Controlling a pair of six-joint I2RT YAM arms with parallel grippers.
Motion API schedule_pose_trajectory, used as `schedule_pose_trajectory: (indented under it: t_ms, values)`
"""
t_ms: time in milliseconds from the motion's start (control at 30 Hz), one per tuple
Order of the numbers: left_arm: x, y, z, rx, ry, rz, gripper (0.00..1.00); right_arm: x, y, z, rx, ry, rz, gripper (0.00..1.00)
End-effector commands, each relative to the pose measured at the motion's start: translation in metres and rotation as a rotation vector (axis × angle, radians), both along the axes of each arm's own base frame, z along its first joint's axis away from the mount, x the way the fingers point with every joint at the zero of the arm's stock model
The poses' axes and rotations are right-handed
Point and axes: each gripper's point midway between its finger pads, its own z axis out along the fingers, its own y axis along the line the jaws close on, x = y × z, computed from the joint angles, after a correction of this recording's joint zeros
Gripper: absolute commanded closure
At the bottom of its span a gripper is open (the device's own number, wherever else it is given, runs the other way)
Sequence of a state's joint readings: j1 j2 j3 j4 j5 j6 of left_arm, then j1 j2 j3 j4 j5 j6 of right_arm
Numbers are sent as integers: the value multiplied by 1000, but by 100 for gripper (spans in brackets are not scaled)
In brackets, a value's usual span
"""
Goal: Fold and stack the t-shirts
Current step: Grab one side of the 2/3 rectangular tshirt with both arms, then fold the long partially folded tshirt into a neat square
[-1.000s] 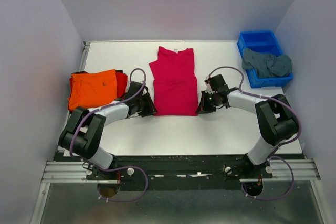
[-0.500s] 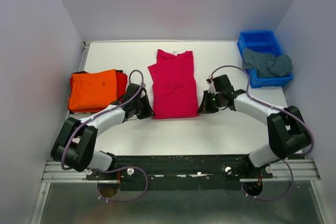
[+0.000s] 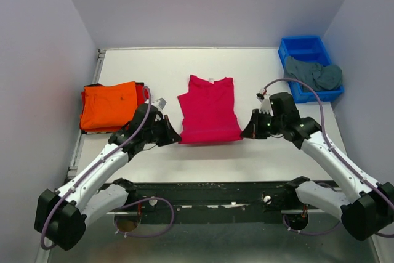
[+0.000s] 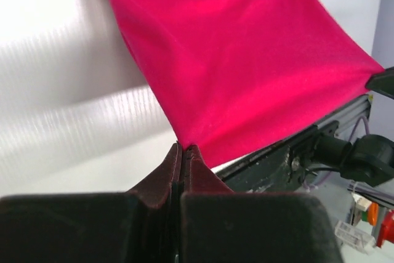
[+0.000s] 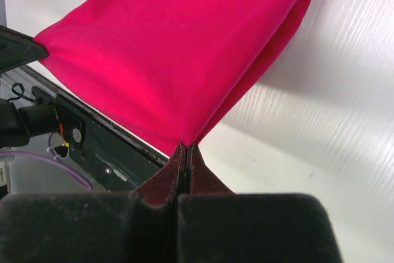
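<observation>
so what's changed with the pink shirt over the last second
Both arms rose and pulled back. The left fingers and right fingers are shut on the near corners of the crimson-pink shirt, lifting that edge and dragging the collar toward the arms. The orange shirt, grey-teal shirt and blue bin stayed put.

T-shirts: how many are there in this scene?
4. A crimson-pink shirt is held between the left gripper and right gripper; an orange shirt lies folded at the left, a red shirt under it; a grey-teal shirt hangs over the blue bin. More may be hidden.
</observation>
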State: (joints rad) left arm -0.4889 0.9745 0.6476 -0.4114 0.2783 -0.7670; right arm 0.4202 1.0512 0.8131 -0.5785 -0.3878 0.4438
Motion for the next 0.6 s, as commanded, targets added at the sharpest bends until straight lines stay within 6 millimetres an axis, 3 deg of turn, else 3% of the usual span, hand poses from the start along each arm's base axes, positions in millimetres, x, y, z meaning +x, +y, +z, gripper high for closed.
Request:
schedule_pose_trajectory:
  t_ms: [0, 100, 233, 400, 567]
  values:
    - [-20, 3, 12, -21, 46, -7, 100, -17, -12, 4, -45, 43, -9, 99]
    - [-9, -3, 22, -31, 15, -16, 100, -3, -14, 16, -61, -3, -41, 99]
    - [22, -13, 37, -51, -36, 11, 100, 27, -15, 31, -91, -38, -87, 99]
    - [78, -8, 57, -59, -119, 105, 100, 81, -20, 43, -99, -51, -156, 99]
    - [136, 3, 56, -24, -145, 196, 100, 132, -29, 42, -128, -35, -213, 99]
